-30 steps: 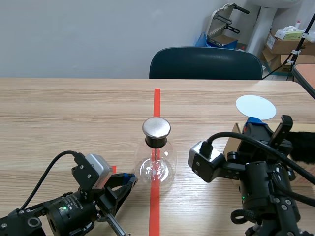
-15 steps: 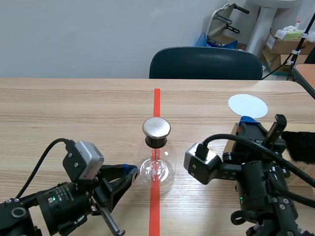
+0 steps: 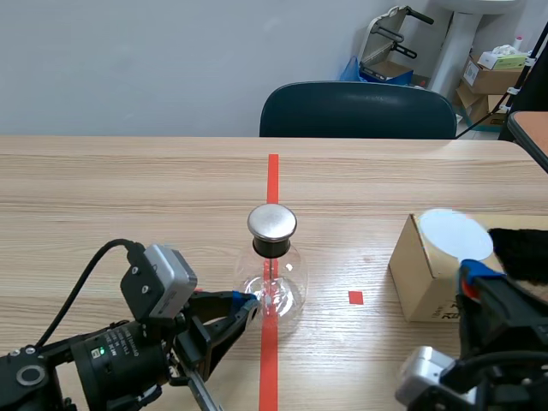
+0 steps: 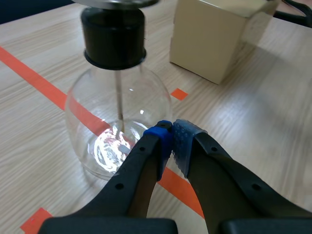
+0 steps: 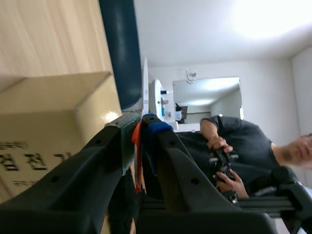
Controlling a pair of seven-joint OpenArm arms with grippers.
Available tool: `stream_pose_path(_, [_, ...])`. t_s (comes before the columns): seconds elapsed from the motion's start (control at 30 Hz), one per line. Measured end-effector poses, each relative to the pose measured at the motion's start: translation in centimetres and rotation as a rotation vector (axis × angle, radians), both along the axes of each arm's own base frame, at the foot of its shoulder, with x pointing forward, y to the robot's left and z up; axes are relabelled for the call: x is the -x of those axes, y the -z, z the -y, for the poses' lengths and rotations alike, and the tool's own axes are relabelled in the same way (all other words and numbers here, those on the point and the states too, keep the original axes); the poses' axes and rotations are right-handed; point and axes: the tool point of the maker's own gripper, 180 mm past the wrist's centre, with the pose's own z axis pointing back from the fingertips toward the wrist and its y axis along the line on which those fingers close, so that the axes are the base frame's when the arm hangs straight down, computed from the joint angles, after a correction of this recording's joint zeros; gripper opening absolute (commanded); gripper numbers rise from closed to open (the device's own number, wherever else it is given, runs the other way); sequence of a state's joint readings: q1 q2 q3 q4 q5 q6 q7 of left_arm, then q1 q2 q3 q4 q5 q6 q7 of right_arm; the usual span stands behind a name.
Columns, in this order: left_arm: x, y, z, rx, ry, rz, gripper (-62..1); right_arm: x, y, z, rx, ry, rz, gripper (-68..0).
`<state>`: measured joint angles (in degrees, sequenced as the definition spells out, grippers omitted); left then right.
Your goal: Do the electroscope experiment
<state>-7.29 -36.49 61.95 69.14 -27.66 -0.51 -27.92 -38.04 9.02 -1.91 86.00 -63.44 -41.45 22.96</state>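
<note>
Left hand (image 4: 171, 132): low at the near left of the table (image 3: 103, 197), fingers together with nothing between them, blue tips right against the lower bulb of the glass.
Right hand (image 5: 139, 122): low at the near right, clamped on the thin edge of the white disc, an orange-red strip showing between the pads.
Electroscope (image 3: 272, 276): a round glass flask standing upright mid-table on the red tape line (image 3: 272, 175), with a black stopper, a flat metal cap and a thin rod running down inside.
Cardboard box (image 3: 421, 278): right of the flask, well apart from it.
White disc (image 3: 452, 233): over the box's top corner.
Black furry patch (image 3: 522, 253): on top of the box.
Chair (image 3: 358, 110): dark, behind the far edge.
</note>
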Motion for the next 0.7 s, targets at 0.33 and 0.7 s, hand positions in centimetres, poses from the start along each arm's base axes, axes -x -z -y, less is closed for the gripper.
stream_pose_path(0.33, [2.3,-0.3,0.0,-0.012,0.071,-0.019,-57.9,-0.4,1.8,1.6,0.0,-0.022,-0.017,-66.5])
stream_pose_path(0.7, [3.0,-4.6,1.2,0.109,0.118,0.07,-37.5,-1.8,3.2,2.0,0.03,-0.018,-0.029,-66.5])
